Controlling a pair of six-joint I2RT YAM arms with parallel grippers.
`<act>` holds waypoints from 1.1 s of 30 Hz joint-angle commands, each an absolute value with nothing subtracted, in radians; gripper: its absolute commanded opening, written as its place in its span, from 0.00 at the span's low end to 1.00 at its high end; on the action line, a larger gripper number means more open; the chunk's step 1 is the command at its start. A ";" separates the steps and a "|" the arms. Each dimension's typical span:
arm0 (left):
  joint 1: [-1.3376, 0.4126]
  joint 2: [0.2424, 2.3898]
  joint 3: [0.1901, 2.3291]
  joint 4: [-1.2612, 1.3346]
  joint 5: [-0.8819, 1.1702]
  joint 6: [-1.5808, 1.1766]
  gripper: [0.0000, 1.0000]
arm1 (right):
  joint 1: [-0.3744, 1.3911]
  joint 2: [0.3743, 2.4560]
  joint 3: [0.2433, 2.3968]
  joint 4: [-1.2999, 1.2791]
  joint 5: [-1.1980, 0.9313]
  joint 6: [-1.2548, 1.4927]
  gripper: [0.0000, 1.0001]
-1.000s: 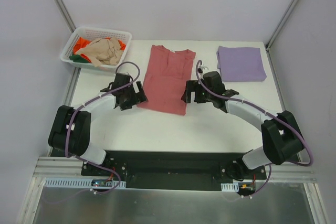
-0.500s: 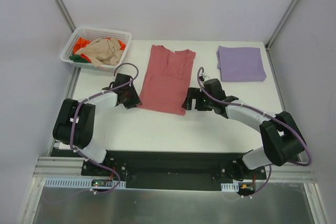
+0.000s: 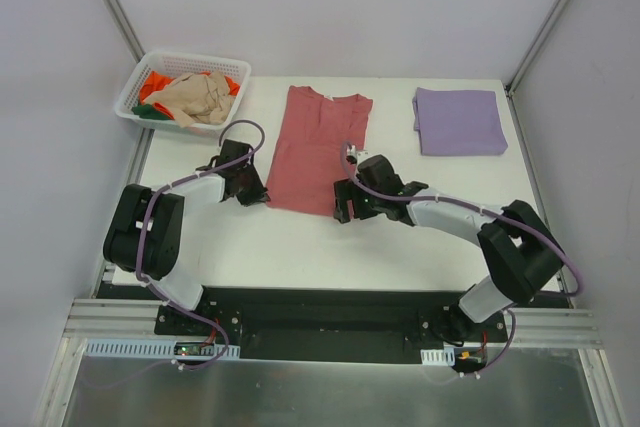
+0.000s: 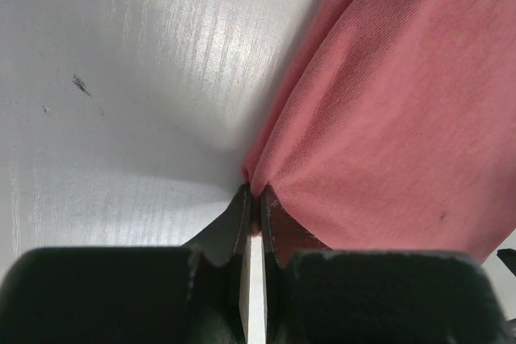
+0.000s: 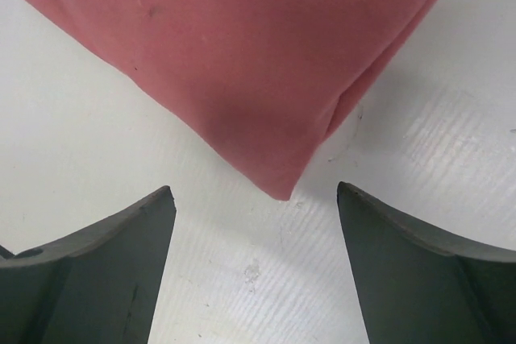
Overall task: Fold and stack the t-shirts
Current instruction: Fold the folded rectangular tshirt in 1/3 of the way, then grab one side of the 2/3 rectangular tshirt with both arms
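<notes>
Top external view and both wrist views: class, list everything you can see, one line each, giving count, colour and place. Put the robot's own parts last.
table: one, white, under everything.
basket: one, white lattice, far left corner.
beige t-shirt: one, crumpled, on top in the basket.
orange cloth: count unclear, in the basket under the beige.
green cloth: count unclear, at the basket's near side.
rose-red t-shirt: one, flat, table centre.
lavender t-shirt: one, folded, far right.
left fingers: two, dark, closed on the rose-red t-shirt's near left corner.
right fingers: two, dark, apart, either side of its near right corner.
</notes>
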State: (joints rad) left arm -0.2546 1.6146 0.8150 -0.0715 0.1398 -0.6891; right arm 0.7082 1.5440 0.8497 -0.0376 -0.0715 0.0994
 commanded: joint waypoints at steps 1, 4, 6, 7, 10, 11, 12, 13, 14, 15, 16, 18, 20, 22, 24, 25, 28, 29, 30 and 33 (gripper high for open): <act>-0.253 1.592 0.787 -0.114 0.095 -0.686 0.00 | 0.729 1.601 0.920 -0.078 -0.052 0.044 0.78; -0.255 1.594 0.785 -0.114 0.092 -0.689 0.00 | 0.736 1.629 0.934 -0.094 -0.077 0.055 0.65; -0.253 1.594 0.787 -0.115 0.092 -0.690 0.00 | 0.744 1.640 0.934 -0.104 -0.075 0.057 0.61; -0.253 1.592 0.788 -0.115 0.095 -0.690 0.00 | 0.744 1.649 0.933 -0.112 -0.071 0.060 0.58; -0.253 1.594 0.788 -0.115 0.097 -0.690 0.00 | 0.744 1.666 0.934 -0.118 -0.045 0.058 0.53; -0.253 1.592 0.788 -0.115 0.095 -0.689 0.00 | 0.744 1.672 0.936 -0.114 -0.038 0.055 0.50; -0.255 1.594 0.788 -0.114 0.094 -0.689 0.00 | 0.744 1.681 0.939 -0.112 -0.031 0.048 0.45; -0.253 1.597 0.788 -0.115 0.094 -0.689 0.00 | 0.744 1.687 0.943 -0.112 -0.026 0.049 0.43; -0.253 1.595 0.788 -0.115 0.095 -0.689 0.00 | 0.745 1.695 0.945 -0.109 -0.028 0.046 0.41; -0.255 1.597 0.788 -0.115 0.095 -0.690 0.00 | 0.746 1.698 0.945 -0.103 -0.029 0.041 0.40; -0.255 1.598 0.788 -0.115 0.097 -0.690 0.00 | 0.746 1.700 0.943 -0.100 -0.026 0.040 0.39; -0.253 1.598 0.788 -0.115 0.095 -0.692 0.00 | 0.746 1.706 0.943 -0.097 -0.020 0.031 0.35; -0.253 1.597 0.790 -0.115 0.095 -0.690 0.00 | 0.746 1.710 0.945 -0.097 -0.012 0.023 0.34; -0.253 1.592 0.790 -0.117 0.098 -0.689 0.00 | 0.747 1.709 0.948 -0.109 -0.017 0.020 0.24; -0.255 1.577 0.787 -0.126 0.106 -0.689 0.00 | 0.756 1.686 0.950 -0.136 -0.032 0.021 0.13; -0.253 1.559 0.781 -0.132 0.107 -0.692 0.00 | 0.767 1.666 0.948 -0.153 -0.031 0.026 0.05; -0.255 1.427 0.724 -0.146 0.059 -0.722 0.00 | 0.798 1.591 0.943 -0.224 -0.081 0.037 0.00; -0.255 1.373 0.695 -0.150 0.039 -0.733 0.00 | 0.807 1.557 0.940 -0.247 -0.112 0.047 0.00; -0.255 1.305 0.666 -0.155 0.025 -0.742 0.00 | 0.813 1.524 0.942 -0.276 -0.161 0.063 0.00; -0.256 1.091 0.592 -0.198 0.015 -0.761 0.00 | 0.818 1.444 0.943 -0.357 -0.381 0.116 0.00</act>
State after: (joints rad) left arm -0.2554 1.3323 0.6594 -0.1268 0.0853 -0.7193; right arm 0.8055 1.5909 0.9241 -0.2123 -0.1234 0.0525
